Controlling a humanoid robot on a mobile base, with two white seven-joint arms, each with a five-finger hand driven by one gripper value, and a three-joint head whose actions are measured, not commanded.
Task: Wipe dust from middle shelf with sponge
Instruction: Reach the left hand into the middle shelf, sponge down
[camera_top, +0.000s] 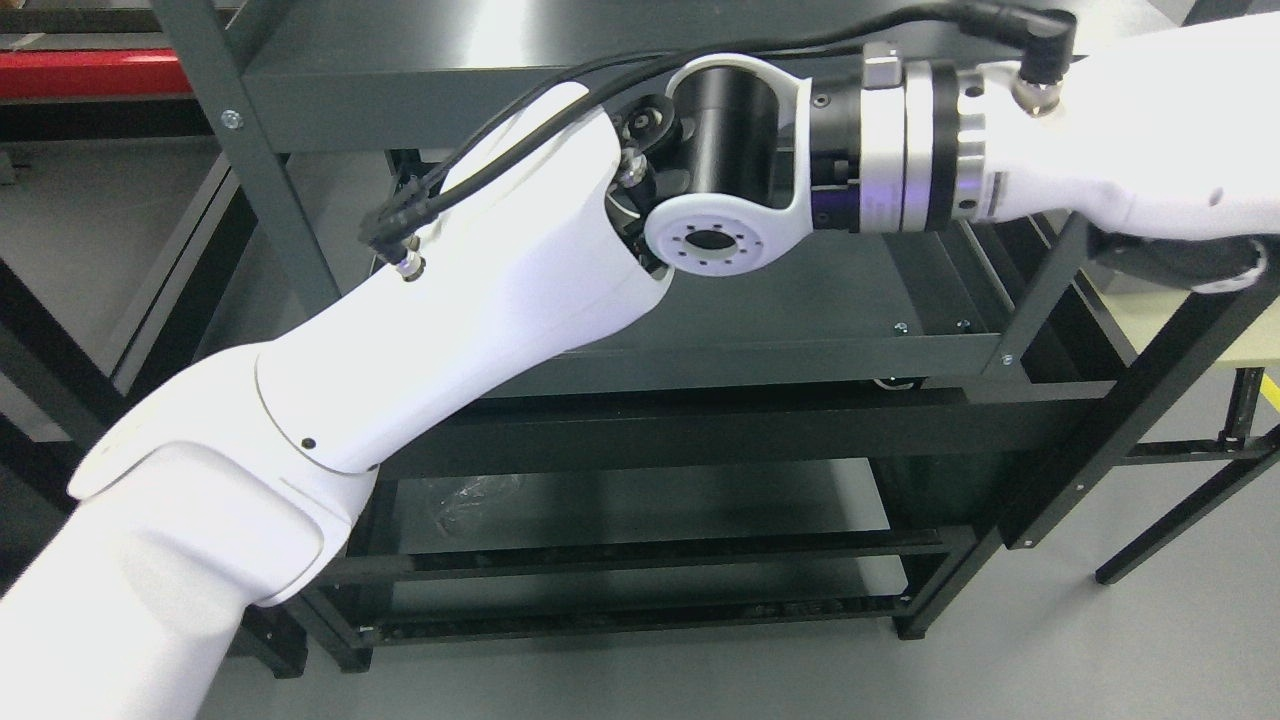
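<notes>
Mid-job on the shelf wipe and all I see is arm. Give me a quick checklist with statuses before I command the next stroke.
1. Left hand in view: partly; the left arm runs across and out at the right edge, fingertips unseen.
2. Sponge located: cannot tell; none visible.
3. Middle shelf in view: ok, partly hidden by the arm.
4. Dust on the shelf: cannot tell.
5. Black cable clear of the frame post: ok.
6. Right arm: not in view.

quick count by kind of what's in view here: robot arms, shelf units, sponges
robot arms: 1, the left arm, reaching across the frame to the right
shelf units: 1, the dark metal shelf unit
sponges: 0 in view
total: 2
The arm's fingertips lie past the right edge, so nothing shows of what it holds.
</notes>
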